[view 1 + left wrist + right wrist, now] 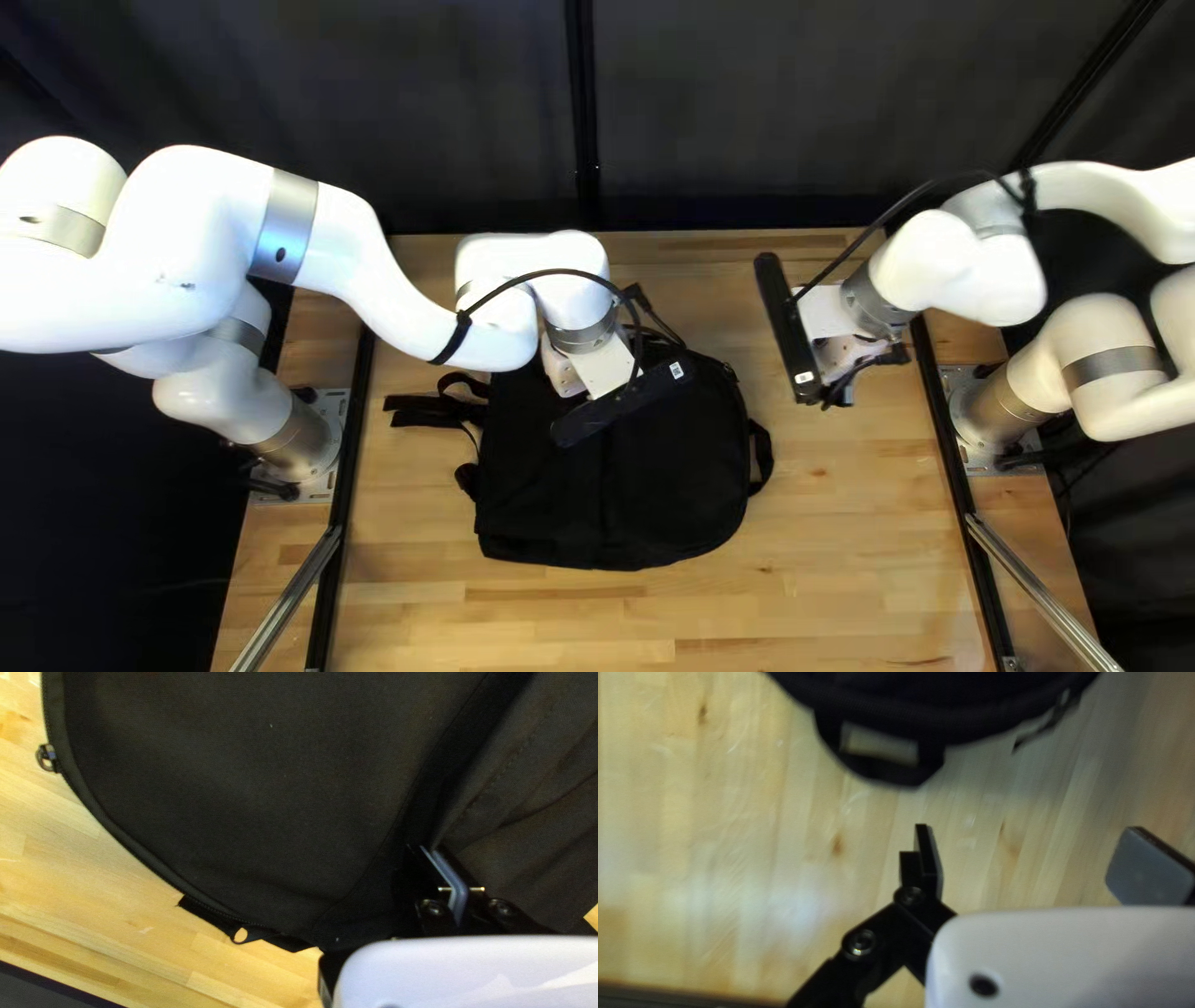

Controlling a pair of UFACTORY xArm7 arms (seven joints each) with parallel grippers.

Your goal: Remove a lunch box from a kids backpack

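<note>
Lunch box out of sight, presumably inside black backpack (672, 492) on desk (859, 548): with left tool (443, 871) closed, any cloth grip unclear, right tool (1038, 862) wide and empty, steady fabric before easing zipper pull (47, 758) along.

A backpack (672, 498) lies on a table (809, 597), between the left arm's base (299, 448) and the right arm's base (992, 405). A curtain (747, 125) hangs behind the table.
</note>
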